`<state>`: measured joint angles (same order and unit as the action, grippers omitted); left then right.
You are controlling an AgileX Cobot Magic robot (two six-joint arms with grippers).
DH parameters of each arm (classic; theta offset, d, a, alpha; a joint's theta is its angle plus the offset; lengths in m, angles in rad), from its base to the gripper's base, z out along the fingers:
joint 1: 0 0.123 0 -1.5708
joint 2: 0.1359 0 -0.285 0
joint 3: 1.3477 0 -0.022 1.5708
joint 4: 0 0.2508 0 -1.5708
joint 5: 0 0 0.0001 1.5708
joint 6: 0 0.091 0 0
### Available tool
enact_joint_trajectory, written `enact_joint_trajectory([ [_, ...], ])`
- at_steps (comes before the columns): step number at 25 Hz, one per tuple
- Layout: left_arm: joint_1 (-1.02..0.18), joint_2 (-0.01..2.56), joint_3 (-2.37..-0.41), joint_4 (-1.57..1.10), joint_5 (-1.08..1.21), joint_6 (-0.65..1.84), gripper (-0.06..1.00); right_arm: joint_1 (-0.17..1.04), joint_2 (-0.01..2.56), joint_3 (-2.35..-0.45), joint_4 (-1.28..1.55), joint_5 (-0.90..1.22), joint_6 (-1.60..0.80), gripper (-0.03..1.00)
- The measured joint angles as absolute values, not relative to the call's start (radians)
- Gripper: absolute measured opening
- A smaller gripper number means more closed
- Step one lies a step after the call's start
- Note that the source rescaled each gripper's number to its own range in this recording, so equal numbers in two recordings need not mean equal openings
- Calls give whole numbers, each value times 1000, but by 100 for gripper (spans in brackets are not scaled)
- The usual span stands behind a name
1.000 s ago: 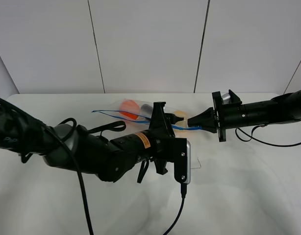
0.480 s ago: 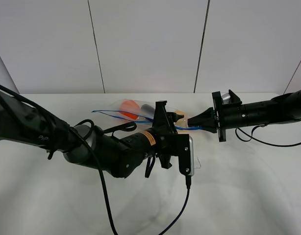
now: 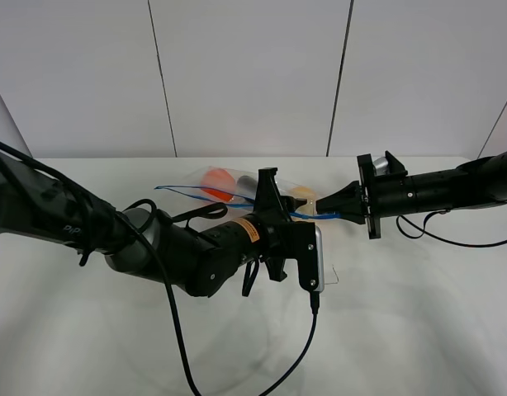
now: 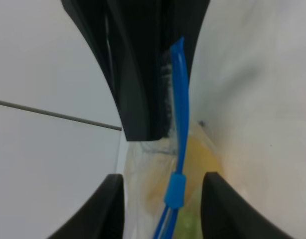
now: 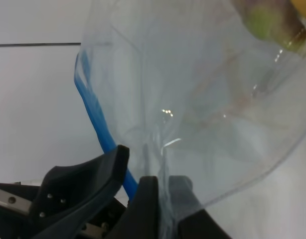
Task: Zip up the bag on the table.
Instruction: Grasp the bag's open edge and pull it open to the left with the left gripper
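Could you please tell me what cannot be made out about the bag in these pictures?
Exterior high: the left arm hides the middle of the bag and whether its zipper is shut there.
Left wrist: the picture's edge cuts off the left gripper; contact with the slider is unclear.
Right wrist: the produce is blurred and cut off by the edge.
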<state>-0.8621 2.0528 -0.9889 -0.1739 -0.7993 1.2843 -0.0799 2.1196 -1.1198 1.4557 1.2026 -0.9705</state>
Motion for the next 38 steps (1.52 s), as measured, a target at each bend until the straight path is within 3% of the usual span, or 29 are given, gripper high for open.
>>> enact_joint_trajectory([
  [9,-862,2053,-989,-163,-799,1285,29,-80,2120,-1120,1456,1203,-970,0],
  [28,-886,2053,-989,-171,-799,1286,25,-80,2120,-1120,1456,1203,-970,0],
  [30,-886,2053,-989,-173,-798,1286,20,-80,2120,-1120,1456,1203,-970,0],
  [34,-886,2053,-989,-174,-798,1305,2,-80,2120,-1120,1453,1203,-970,0],
  [38,-886,2053,-989,-174,-794,1313,1,-80,2120,-1120,1452,1203,-970,0],
])
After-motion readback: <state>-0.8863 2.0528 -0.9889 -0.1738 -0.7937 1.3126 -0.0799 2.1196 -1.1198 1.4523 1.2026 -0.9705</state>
